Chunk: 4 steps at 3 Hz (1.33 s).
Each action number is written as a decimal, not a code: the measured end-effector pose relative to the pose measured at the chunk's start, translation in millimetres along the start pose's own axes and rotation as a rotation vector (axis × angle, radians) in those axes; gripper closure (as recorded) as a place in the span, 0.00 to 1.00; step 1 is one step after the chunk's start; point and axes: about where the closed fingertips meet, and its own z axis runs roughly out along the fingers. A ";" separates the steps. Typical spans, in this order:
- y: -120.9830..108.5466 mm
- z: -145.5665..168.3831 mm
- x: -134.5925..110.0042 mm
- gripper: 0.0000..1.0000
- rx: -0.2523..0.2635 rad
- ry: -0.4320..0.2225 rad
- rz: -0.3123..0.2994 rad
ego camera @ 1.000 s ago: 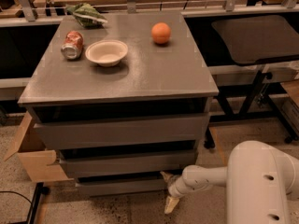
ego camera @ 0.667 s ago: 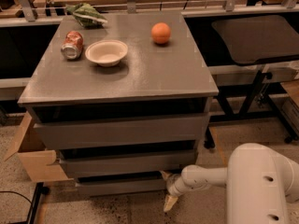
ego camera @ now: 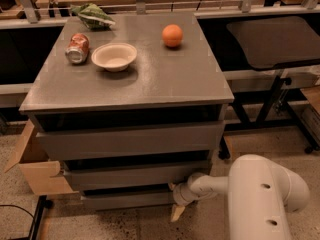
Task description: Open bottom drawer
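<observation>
The grey cabinet [ego camera: 135,79] has three flat drawer fronts. The bottom drawer [ego camera: 125,200] is the narrowest and lowest front, just above the floor. It looks pushed in, with a dark gap above it. My white arm [ego camera: 265,199] reaches in from the lower right. My gripper [ego camera: 176,200] is at the right end of the bottom drawer front, by the gap between it and the middle drawer [ego camera: 132,175]. One pale finger [ego camera: 176,213] points down toward the floor.
On the cabinet top stand a white bowl [ego camera: 114,56], a soda can [ego camera: 77,48], an orange [ego camera: 172,35] and a green bag [ego camera: 93,15]. A cardboard box [ego camera: 35,171] sits to the left on the floor. A dark table [ego camera: 272,41] on black legs stands to the right.
</observation>
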 end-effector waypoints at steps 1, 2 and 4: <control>-5.4 13.8 3.5 0.25 -0.024 -0.009 -0.002; -0.2 16.5 3.4 0.48 -0.061 -0.013 -0.009; 36.3 -0.9 1.5 0.95 -0.138 -0.042 0.027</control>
